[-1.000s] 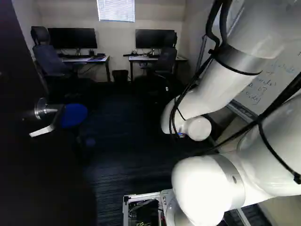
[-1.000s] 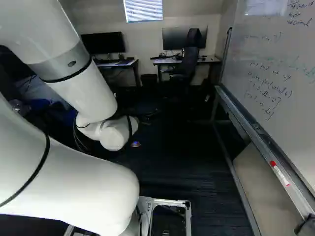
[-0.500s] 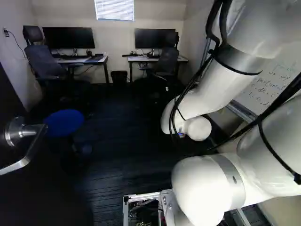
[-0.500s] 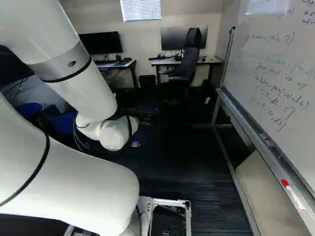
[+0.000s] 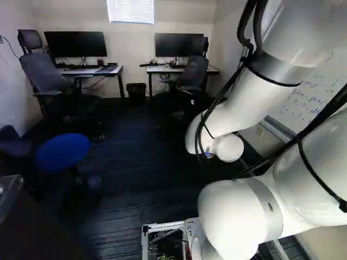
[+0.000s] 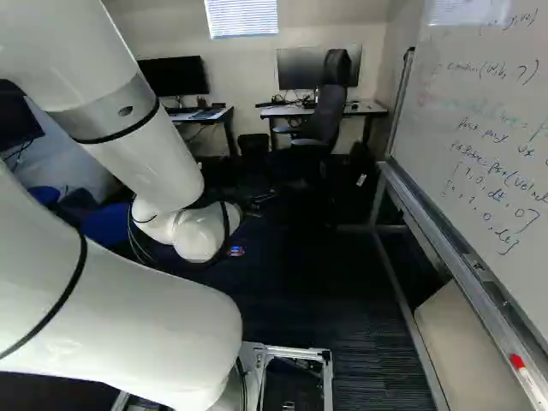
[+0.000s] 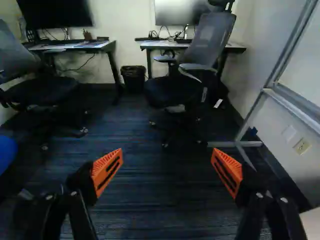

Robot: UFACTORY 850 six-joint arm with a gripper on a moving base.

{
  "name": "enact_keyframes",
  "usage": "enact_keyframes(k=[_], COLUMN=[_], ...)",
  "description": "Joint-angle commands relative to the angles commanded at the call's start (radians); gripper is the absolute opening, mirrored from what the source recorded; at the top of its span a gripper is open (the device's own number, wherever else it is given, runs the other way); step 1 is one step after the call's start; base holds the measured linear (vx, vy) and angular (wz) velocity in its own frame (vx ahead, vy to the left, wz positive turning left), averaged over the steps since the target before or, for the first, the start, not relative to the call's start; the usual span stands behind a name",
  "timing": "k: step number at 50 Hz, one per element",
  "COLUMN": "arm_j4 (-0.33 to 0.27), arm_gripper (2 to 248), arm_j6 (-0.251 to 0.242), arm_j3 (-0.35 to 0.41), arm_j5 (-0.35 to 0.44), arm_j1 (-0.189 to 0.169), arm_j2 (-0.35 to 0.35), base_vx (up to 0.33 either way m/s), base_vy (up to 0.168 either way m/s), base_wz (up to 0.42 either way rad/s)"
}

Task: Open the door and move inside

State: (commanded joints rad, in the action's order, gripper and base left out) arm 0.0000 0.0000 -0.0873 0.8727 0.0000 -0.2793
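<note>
Widely parted gripper (image 7: 167, 152), striped dark carpet (image 5: 135, 173), round blue seat (image 5: 63, 152)

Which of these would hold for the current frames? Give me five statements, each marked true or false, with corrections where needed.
1. The claw is shut on a door handle. False: it stands open, with nothing between its fingers.
2. The waste bin stands between the two desks. True.
3. The blue stool is at the right edge of the left base view. False: it is toward the left.
4. A red-capped marker lies on the whiteboard's ledge. True.
5. Each desk has a monitor. True.
</note>
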Motion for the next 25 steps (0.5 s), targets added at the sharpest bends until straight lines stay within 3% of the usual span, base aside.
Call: enact_keyframes(k=[14, 25], arm_j4=[0.000, 0.000], arm_gripper=[247, 247], arm_j6=[0.000, 0.000], arm_j3=[0.000, 0.000], arm_j5=[0.000, 0.000], arm_j1=[0.000, 0.000], arm_j2=[0.000, 0.000], base_vx=[0.109, -0.004], base_vy=[-0.001, 0.001], base_wz=[-0.002, 0.000])
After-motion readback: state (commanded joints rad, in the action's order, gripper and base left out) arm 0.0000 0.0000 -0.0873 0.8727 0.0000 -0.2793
